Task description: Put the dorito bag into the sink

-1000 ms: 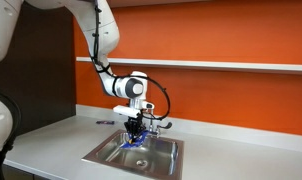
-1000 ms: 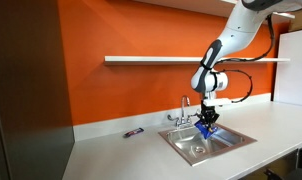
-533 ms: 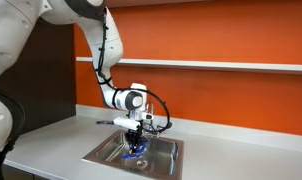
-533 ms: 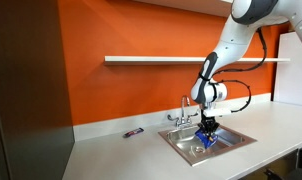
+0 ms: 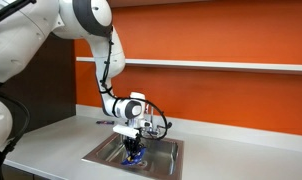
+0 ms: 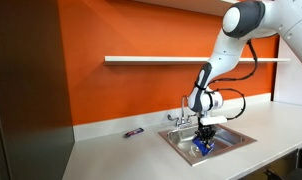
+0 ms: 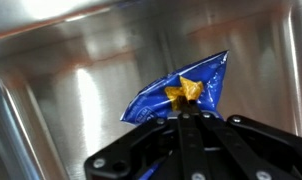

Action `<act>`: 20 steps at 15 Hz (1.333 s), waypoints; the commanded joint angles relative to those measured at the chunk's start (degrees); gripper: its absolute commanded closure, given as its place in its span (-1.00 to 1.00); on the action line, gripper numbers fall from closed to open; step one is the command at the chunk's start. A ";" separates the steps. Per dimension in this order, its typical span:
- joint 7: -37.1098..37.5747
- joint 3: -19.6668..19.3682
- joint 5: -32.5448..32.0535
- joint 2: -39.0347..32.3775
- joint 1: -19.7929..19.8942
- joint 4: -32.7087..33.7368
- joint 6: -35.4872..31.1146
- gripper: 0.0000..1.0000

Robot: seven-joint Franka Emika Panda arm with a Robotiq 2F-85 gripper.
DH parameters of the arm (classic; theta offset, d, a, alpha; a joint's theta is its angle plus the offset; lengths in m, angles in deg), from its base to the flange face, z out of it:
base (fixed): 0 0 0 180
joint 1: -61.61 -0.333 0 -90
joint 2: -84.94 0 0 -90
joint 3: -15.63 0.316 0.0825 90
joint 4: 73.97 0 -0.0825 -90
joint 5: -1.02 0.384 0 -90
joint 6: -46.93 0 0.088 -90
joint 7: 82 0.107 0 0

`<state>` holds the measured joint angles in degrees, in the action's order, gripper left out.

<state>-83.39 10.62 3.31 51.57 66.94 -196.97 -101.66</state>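
Wrist view: gripper (image 7: 188,118) pinches the dorito bag (image 7: 156,103) low inside the sink (image 7: 61,90). Risks: further descent may strike the steel; crumpled foil may cling to the jaws at release.

Glossy white arm (image 5: 91,20) of rounded segments at the upper left of the frame, thin dark seams at the joints, white cylindrical wrist (image 5: 131,105) with a black round cap, black cables (image 5: 164,117) looping beside it, matte black angular gripper (image 5: 134,151) beneath
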 commanded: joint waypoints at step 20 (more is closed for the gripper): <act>-0.99 1.42 0.34 -8.51 1.66 5.99 0.00 1.00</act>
<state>-83.39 10.80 3.31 43.76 67.09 -192.00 -101.68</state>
